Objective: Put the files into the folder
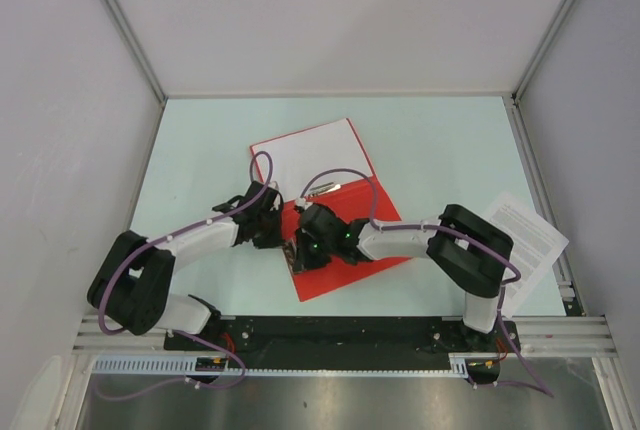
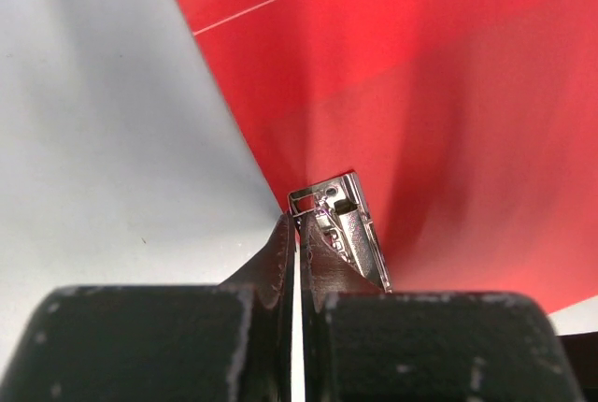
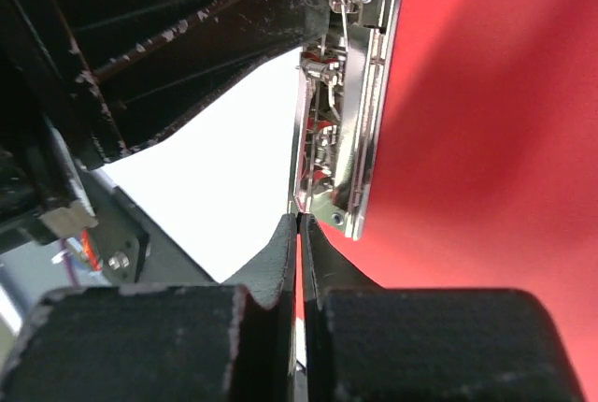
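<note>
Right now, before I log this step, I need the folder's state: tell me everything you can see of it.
The folder is bright red, plastic-looking, lying open, flat and askew on the pale table. A white sheet covers its far half; the near half is bare red. A shiny metal clip sits at the fold. The left gripper and right gripper, both shut, have their tips at the ends of another clip, on the near half's left edge.

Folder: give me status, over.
Left end effector shut, right end effector shut, tips at opposite ends of metal clip. Folder open. Loose files far right, partly hidden by right arm.
</note>
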Controlling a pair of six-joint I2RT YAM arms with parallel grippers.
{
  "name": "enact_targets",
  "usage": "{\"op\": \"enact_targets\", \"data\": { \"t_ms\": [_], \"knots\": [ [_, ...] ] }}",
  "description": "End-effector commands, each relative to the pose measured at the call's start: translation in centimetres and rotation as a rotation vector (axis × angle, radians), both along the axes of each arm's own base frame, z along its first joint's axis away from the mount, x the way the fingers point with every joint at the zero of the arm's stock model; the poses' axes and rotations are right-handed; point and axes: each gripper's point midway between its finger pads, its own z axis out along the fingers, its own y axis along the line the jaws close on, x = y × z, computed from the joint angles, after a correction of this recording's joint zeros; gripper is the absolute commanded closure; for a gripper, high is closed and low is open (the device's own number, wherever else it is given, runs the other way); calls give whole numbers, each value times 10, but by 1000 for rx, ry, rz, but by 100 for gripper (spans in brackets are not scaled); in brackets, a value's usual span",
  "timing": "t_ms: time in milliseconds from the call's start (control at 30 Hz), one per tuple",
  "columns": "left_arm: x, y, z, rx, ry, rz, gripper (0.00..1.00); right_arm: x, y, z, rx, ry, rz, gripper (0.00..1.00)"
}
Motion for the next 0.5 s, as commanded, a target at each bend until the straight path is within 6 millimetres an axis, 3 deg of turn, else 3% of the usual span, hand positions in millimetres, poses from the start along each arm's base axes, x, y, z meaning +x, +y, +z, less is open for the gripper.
{"op": "enact_targets", "data": {
  "t_ms": [0,200,267,300,433,467],
  "knots": [
    [-22,15,-14,81,78,-50,100,16,-22,-11,-37,-6,-1,100],
    [-20,9,-1,34,71,-22,99,22,-3,19,122,53,-13,100],
    [-12,6,15,-17,28,3,78,28,-5,20,137,84,-41,100],
    [-7,9,23,-31,9,29,75,27,-5,21,149,105,-36,100],
    [13,18,59,-62,-63,71,38,32,-2,26,213,159,-59,100],
    [12,21,64,-64,-65,75,34,32,0,28,226,180,-64,100]
  ]
}}
